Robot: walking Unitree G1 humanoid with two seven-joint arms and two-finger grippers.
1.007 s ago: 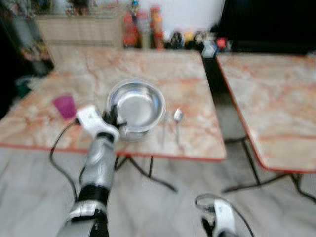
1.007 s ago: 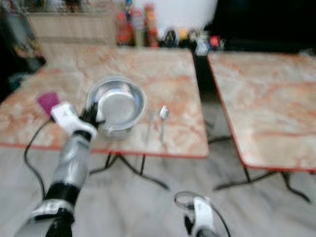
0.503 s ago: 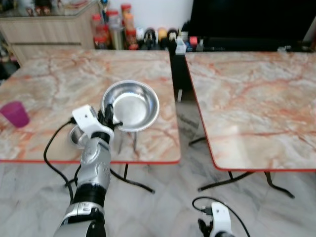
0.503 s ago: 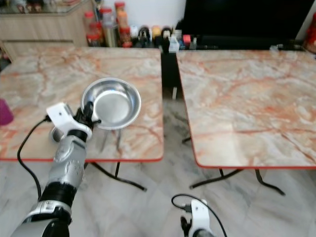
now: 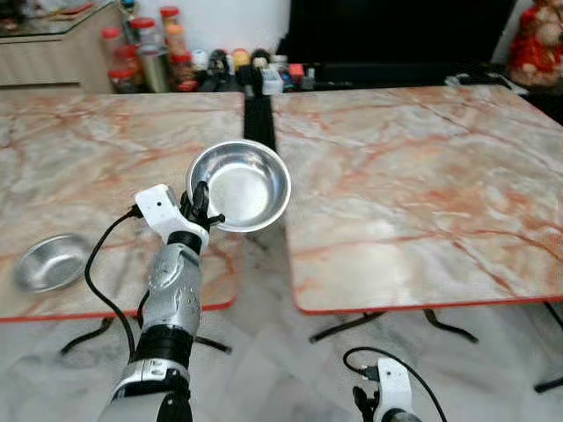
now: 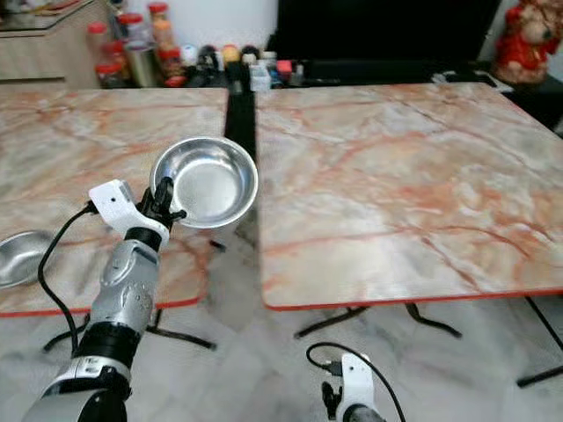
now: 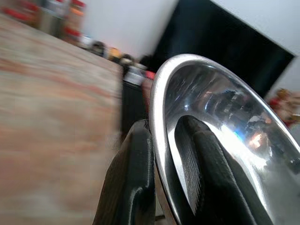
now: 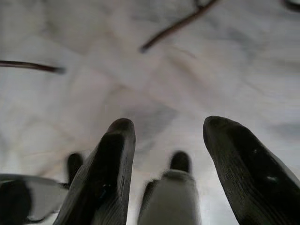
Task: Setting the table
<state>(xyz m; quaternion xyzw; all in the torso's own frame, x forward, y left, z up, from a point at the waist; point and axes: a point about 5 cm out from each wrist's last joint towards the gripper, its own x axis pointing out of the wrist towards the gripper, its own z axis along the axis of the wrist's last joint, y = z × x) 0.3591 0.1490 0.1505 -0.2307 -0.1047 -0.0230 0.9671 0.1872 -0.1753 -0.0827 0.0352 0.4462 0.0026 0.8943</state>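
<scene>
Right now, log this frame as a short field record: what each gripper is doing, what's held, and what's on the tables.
left gripper: raised, shut on the rim of the steel bowl, one finger inside, one outside
bowl position: held over the gap between the two marble tables
right gripper: hanging low, open, over the floor
left table: second steel bowl near its front edge
right table: marble top
background: jars and bottles along the wall

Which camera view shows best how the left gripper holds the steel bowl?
The left wrist view: the left gripper pinches the steel bowl by its rim, one finger outside, one inside. The eye views show the whole bowl held up, but the grip is small there.
</scene>
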